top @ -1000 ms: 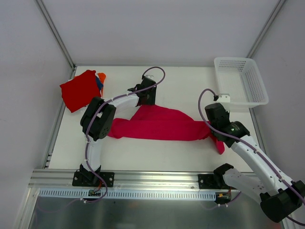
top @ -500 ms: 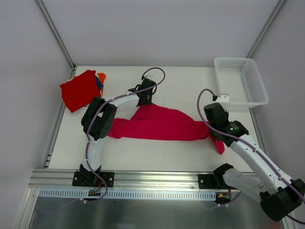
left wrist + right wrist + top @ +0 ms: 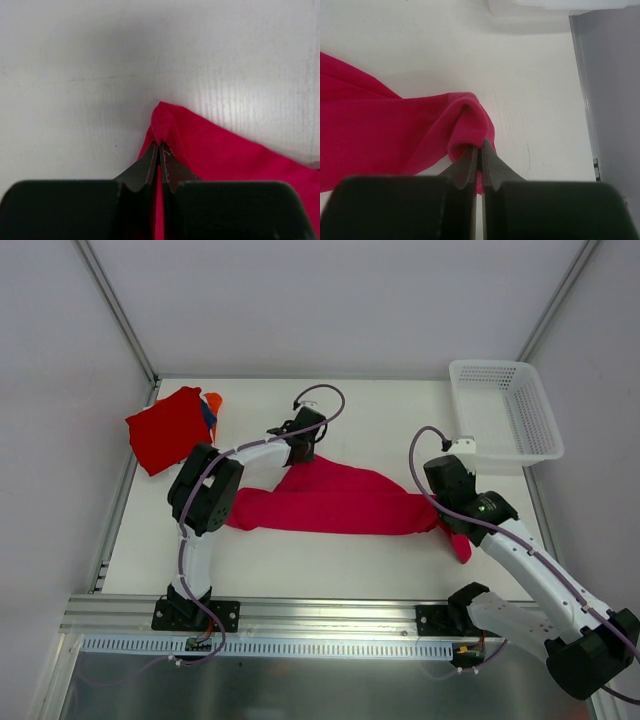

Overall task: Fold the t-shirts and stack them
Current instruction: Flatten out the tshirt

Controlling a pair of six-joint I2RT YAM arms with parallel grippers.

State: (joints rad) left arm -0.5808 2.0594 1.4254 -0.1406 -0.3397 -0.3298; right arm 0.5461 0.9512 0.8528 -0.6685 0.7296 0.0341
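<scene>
A magenta-pink t-shirt point(image 3: 340, 500) lies stretched in a long band across the middle of the table. My left gripper point(image 3: 159, 145) is shut on the shirt's far left corner point(image 3: 162, 117), pinching a small peak of cloth. At the shirt's right end my right gripper point(image 3: 480, 146) is shut on a rolled fold of the pink cloth point(image 3: 467, 117). A plain red folded t-shirt point(image 3: 168, 428) rests at the back left corner. Orange point(image 3: 213, 400) and blue point(image 3: 207, 414) cloth peek out from under the red one's right edge.
A white plastic mesh basket point(image 3: 505, 408) stands at the back right corner. A grey frame rail point(image 3: 605, 95) borders the table's right edge. Metal rails run along the table's left side and front edge.
My left gripper has closed on the pink shirt's corner and shifted slightly to the left. My right arm has crept a little left while holding its end.
</scene>
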